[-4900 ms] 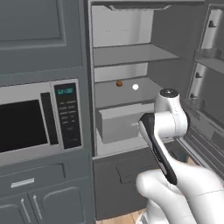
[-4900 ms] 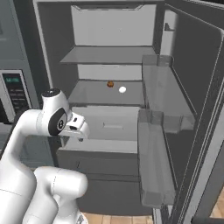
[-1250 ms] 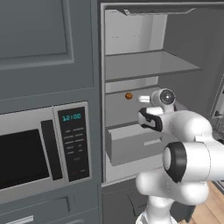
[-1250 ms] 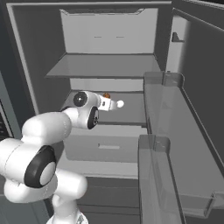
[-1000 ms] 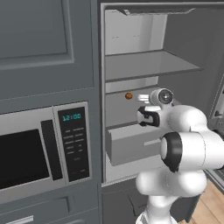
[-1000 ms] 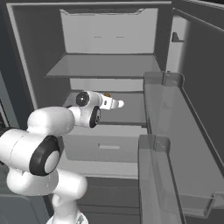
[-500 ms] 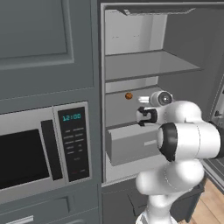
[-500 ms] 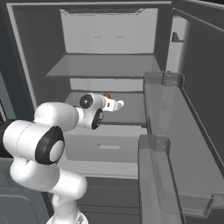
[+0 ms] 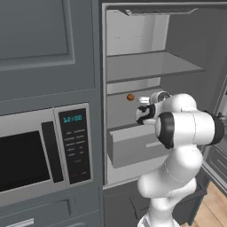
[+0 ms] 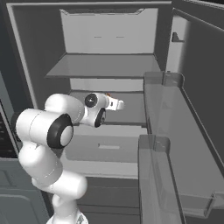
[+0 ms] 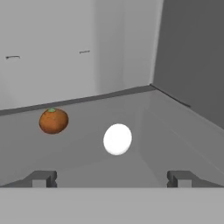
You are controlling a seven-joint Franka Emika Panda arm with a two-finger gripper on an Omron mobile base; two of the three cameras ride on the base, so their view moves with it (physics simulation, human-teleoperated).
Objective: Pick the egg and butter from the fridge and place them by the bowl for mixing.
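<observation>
The fridge (image 9: pixel 150 66) stands open, and my arm reaches onto its middle shelf (image 10: pixel 131 109). In the hand view the egg (image 11: pixel 117 139), small and white, lies on that shelf just ahead of my gripper (image 11: pixel 113 178), centred between its tips. The gripper is open, with both fingertips (image 11: pixel 43 178) wide apart and nothing between them. From the base views the gripper (image 10: pixel 117 104) (image 9: pixel 142 113) points in over the shelf, above the drawer. The butter and the bowl are out of view.
A reddish-brown ball (image 11: pixel 53 120) (image 9: pixel 130 97) sits on the same shelf, left of the egg and farther back. A light grey drawer (image 9: pixel 133 146) lies under the shelf. Clear door bins (image 10: pixel 170 131) stand at the right, a microwave (image 9: pixel 31 155) at the left.
The base has driven closer to the fridge since the oldest frames. Over the last second the hand has pushed a little deeper onto the middle shelf, its jaws staying open.
</observation>
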